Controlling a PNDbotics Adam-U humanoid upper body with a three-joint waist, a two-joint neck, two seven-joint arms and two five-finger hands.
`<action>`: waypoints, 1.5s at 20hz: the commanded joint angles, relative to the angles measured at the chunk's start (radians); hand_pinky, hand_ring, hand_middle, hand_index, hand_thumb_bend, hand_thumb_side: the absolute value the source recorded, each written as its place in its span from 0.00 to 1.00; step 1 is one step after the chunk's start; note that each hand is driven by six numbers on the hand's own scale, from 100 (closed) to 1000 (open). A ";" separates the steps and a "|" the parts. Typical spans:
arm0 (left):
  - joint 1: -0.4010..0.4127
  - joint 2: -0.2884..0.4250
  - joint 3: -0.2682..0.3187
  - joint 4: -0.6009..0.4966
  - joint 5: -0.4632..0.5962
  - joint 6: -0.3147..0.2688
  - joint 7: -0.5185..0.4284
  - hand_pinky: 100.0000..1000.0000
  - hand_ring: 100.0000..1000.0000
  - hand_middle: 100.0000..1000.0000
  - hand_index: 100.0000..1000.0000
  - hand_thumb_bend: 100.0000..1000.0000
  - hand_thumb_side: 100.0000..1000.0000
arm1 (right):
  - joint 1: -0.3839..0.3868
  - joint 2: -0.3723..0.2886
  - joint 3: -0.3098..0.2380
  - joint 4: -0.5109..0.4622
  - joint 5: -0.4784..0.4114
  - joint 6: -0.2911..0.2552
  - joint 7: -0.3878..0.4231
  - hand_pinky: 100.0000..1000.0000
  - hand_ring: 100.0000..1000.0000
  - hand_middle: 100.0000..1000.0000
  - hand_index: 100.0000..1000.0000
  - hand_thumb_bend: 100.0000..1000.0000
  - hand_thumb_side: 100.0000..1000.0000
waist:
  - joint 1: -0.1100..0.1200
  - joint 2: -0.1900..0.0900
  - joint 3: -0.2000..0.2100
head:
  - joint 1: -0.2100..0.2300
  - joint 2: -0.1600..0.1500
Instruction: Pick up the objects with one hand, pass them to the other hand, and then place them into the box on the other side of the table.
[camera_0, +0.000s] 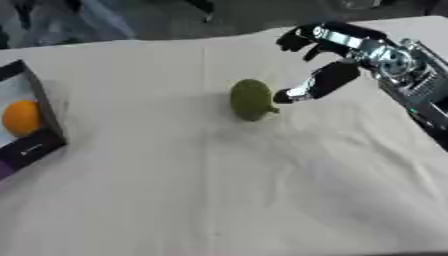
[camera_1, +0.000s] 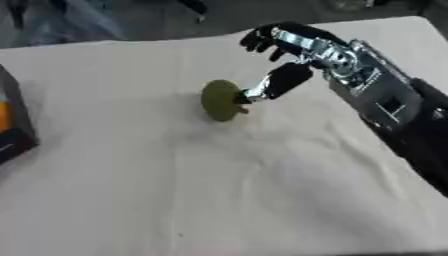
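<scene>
An olive-green, pear-like fruit (camera_0: 251, 99) lies near the middle of the cream cloth. My right hand (camera_0: 337, 55) comes in from the upper right and hovers just right of the fruit. Its thumb (camera_0: 317, 83) stretches toward the fruit, its tip at or almost at the fruit's right side. The fingers (camera_1: 262, 36) curl loosely above, with nothing between them. A dark-rimmed box (camera_0: 44, 120) stands at the left edge and holds an orange fruit (camera_0: 21, 118). My left hand shows in no view.
The cream cloth (camera_0: 219, 190) covers the whole table, with wide bare cloth in front of the fruit. The table's far edge runs close behind my right hand, and dark floor lies beyond it.
</scene>
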 joint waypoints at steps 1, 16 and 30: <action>-0.022 0.016 0.008 -0.031 0.010 0.005 0.000 0.78 0.69 0.74 0.74 0.71 0.32 | -0.024 -0.029 -0.005 0.029 0.004 -0.003 -0.013 0.77 0.86 0.77 0.84 0.62 0.21 | 0.009 0.004 0.007 | -0.010 -0.016; -0.025 0.011 0.006 -0.040 0.012 0.011 -0.004 0.78 0.69 0.74 0.74 0.71 0.33 | -0.034 0.006 0.030 0.104 0.048 -0.028 0.000 0.77 0.86 0.76 0.83 0.61 0.21 | 0.008 0.030 0.026 | -0.011 -0.018; -0.034 -0.001 0.006 -0.043 0.010 0.011 -0.006 0.78 0.69 0.74 0.73 0.70 0.33 | -0.043 0.008 0.025 0.106 0.016 -0.026 0.005 0.76 0.85 0.76 0.83 0.62 0.21 | 0.006 0.054 0.040 | -0.015 -0.040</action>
